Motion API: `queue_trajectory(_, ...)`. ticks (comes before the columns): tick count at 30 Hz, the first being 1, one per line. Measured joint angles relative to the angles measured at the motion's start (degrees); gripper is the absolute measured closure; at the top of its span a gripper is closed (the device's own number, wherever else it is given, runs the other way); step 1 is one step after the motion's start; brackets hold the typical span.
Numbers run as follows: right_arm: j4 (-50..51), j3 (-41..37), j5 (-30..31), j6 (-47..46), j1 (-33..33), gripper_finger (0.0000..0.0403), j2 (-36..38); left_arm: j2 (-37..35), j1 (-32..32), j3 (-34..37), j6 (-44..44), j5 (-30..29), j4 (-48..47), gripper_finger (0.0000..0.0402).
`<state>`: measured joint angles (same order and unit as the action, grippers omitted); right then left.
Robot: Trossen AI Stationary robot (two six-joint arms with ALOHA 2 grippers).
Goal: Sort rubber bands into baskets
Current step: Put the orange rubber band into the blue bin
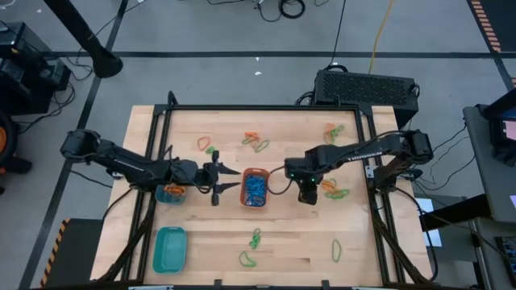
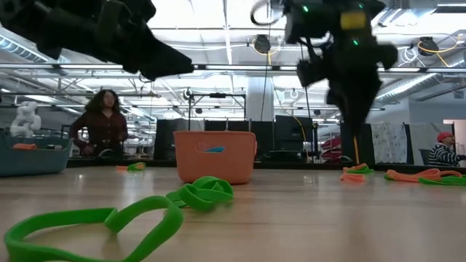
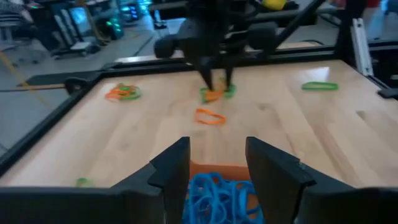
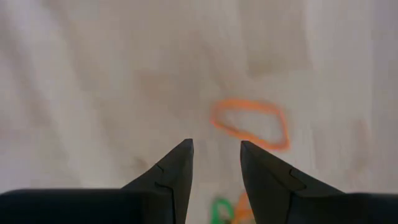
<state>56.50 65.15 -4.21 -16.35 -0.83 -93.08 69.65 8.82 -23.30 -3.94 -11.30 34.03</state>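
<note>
The orange basket (image 1: pixel 254 187) stands mid-table, filled with blue rubber bands (image 3: pixel 217 196). My left gripper (image 3: pixel 217 168) is open, held nearly level just left of that basket, nothing between its fingers. My right gripper (image 4: pixel 216 165) is open and points down above the bare table right of the orange basket (image 2: pixel 215 155). An orange rubber band (image 4: pixel 252 124) lies flat on the wood just beyond its fingertips. The rectangular teal basket (image 1: pixel 171 192) holding orange bands sits under my left arm. The other teal basket (image 1: pixel 169 248) stands near the front left.
Loose bands lie scattered: an orange and green cluster (image 1: pixel 332 189) beside my right gripper (image 1: pixel 307 196), others at the far side (image 1: pixel 255 141) (image 1: pixel 332 131) (image 1: pixel 207 145) and green ones near the front (image 1: pixel 255 238) (image 1: pixel 337 250). A black frame (image 1: pixel 266 107) rims the table.
</note>
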Motion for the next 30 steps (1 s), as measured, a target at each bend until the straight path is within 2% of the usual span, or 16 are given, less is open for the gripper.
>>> queue_trajectory(2, 1.26, -2.23, 2.86, -3.29, -0.50, 0.0277, 0.00, 1.86, -0.60, -0.08, 0.12, 2.40, 1.27, 0.0237)
queue_trajectory(6, 0.46, -7.46, 3.51, -6.93, -0.97, 0.0277, 0.00, 5.08, -1.56, -0.10, 0.17, 5.16, 3.38, 0.0237)
queue_trajectory(11, -1.53, -12.49, 4.50, -10.50, -0.54, 0.0277, -0.02, 6.17, -2.77, -0.14, 0.19, 5.52, 5.17, 0.0237)
queue_trajectory(19, -5.67, -16.70, 5.47, -11.09, -0.51, 0.0277, -0.02, 6.14, -4.82, -0.14, 0.37, 8.41, 5.96, 0.0237)
queue_trajectory(30, -6.65, -16.94, 5.93, -11.02, -0.50, 0.0289, -0.02, 6.14, -7.81, -0.14, 0.34, 11.23, 6.04, 0.0237)
